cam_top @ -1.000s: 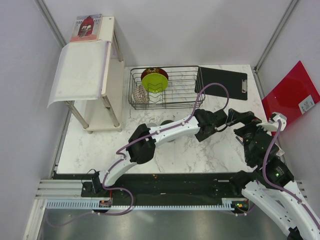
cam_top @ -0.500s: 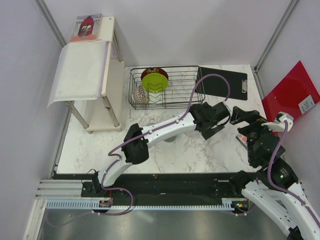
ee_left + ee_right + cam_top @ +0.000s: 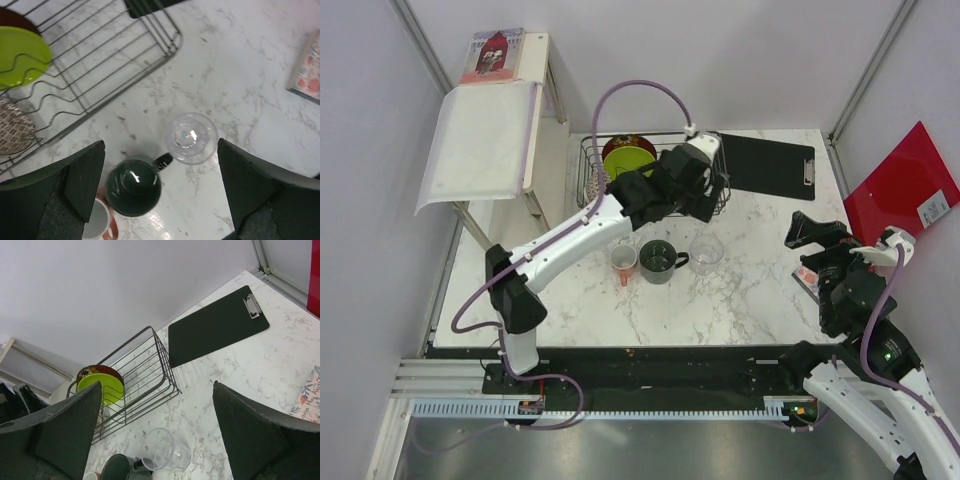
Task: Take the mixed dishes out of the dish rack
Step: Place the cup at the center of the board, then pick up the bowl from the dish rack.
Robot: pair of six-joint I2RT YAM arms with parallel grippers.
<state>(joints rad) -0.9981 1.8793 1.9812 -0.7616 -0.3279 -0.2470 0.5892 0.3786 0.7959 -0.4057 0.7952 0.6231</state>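
Observation:
The dish rack (image 3: 620,214) stands at the back of the table. It holds the lime-green plate (image 3: 629,162), the dark red bowl (image 3: 628,141) behind it and the pink-white bowl (image 3: 602,187) at its left end. In front of it stand the orange-red cup (image 3: 624,262), the dark grey mug (image 3: 657,260) and the clear glass (image 3: 706,250). My left gripper (image 3: 708,205) hangs open and empty over the rack's right front corner, looking down on the glass (image 3: 191,137) and the mug (image 3: 133,187). My right gripper (image 3: 810,228) is open and empty at the right, facing the glass (image 3: 162,450).
A black clipboard (image 3: 765,160) lies right of the rack, touching its end. A white shelf stand (image 3: 510,130) is at the left. A red folder (image 3: 900,190) leans on the right wall. A flowered card (image 3: 307,70) lies on the table under my right arm.
My left arm has swung up and back from the table's right middle to over the rack's right end. The cup, mug and glass now show uncovered. My right gripper drew back slightly right.

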